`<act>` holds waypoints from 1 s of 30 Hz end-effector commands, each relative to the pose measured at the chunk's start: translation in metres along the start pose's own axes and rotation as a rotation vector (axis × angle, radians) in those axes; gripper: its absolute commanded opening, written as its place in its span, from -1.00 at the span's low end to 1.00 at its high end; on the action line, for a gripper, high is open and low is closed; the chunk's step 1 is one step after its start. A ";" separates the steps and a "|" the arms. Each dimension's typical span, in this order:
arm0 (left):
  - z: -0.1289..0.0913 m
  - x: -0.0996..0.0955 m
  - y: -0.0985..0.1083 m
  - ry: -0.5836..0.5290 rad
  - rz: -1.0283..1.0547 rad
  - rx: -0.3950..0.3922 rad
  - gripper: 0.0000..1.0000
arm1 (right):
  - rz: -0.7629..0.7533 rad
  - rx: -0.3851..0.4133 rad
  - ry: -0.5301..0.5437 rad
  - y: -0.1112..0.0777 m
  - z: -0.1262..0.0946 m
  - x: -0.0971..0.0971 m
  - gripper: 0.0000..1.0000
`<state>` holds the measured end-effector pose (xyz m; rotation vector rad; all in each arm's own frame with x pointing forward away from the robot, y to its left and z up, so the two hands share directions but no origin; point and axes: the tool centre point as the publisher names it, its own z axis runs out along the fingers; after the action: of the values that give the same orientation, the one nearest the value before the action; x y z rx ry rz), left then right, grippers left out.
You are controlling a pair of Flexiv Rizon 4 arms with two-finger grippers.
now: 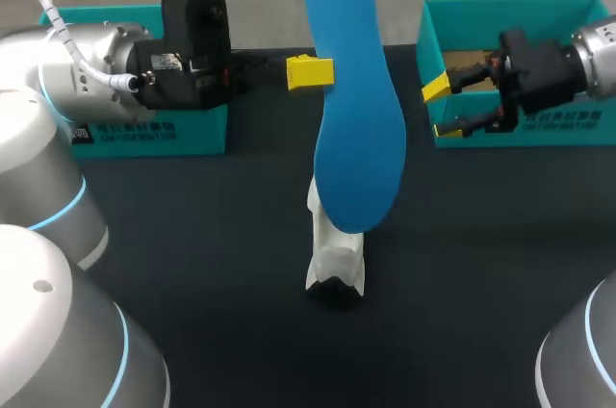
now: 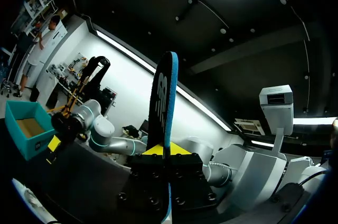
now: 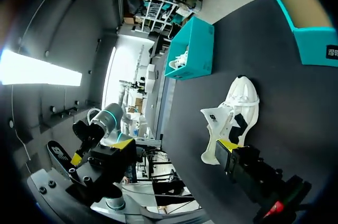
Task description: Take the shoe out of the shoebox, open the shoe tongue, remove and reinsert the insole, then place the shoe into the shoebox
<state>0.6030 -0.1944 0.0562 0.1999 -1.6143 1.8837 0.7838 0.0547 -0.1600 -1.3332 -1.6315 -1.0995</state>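
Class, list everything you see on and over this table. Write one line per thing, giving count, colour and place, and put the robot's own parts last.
Insole: one, blue, held raised over the table's middle, partly covering the shoe in the head view.
Shoe: one, white with black parts, on the table's middle.
Boxes: two, teal; one at the far left behind the left arm, one at the far right, open, brown inside.
Table: one, dark surface.
Left arm: one, grey, comes in from the left; jaws shut on the insole.
Right arm: one, grey, comes in from the right; jaws open, in front of the right box.
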 end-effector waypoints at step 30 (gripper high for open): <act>-0.037 -0.045 0.005 -0.051 0.852 -0.375 -1.00 | -0.009 -0.001 0.042 0.000 -0.004 0.007 1.00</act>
<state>0.6383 -0.1715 0.0198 -0.2802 -2.1014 2.0211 0.7823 0.0517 -0.1525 -1.2941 -1.6076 -1.1277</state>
